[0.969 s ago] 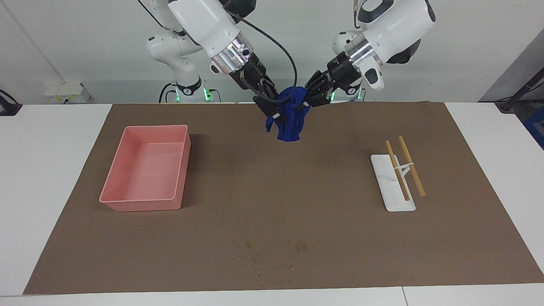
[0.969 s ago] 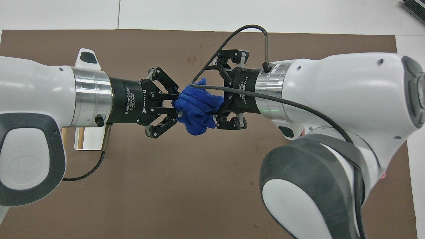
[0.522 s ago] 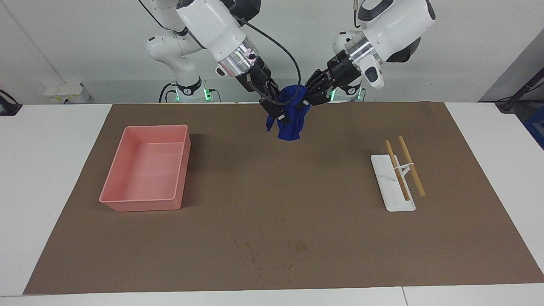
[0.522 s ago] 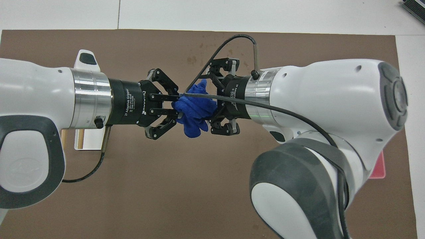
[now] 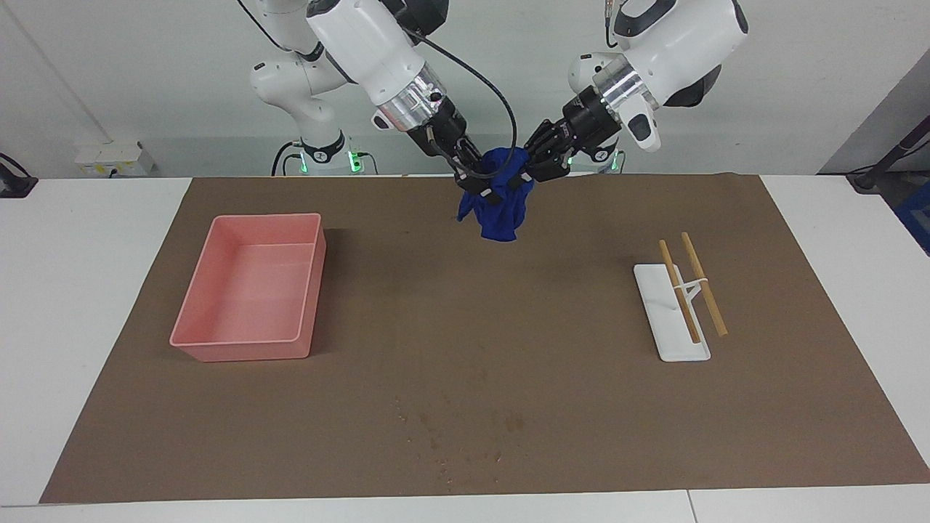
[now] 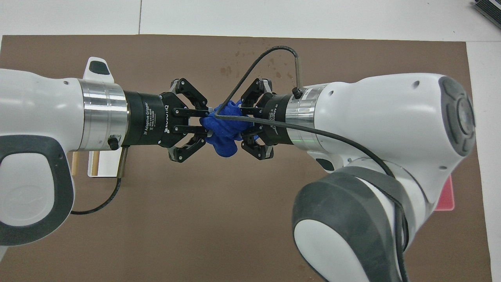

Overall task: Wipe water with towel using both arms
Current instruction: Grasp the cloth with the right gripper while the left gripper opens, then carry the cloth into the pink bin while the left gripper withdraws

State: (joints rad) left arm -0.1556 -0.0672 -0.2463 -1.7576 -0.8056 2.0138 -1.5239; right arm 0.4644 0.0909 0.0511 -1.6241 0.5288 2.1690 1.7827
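The towel (image 5: pixel 500 203) hangs bunched in the air above the brown mat (image 5: pixel 479 407) on the table (image 5: pixel 73 290), over the mat's middle and about midway between the two arm bases. The left gripper (image 5: pixel 529 173) and the right gripper (image 5: pixel 488 190) meet at it from either end, the left with its fingers closed on the cloth and the right still closing on it; the loose lower part droops below them, clear of the mat. The pink tray (image 5: pixel 251 349) sits on the mat toward the right arm's end of the table, and nothing can be seen in it. Toward the left arm's end lies a white rack (image 5: pixel 670 347) with two wooden sticks (image 5: pixel 705 290) resting across it. Small dark spots (image 5: pixel 436 439) mark the mat at its edge farthest from the robots.
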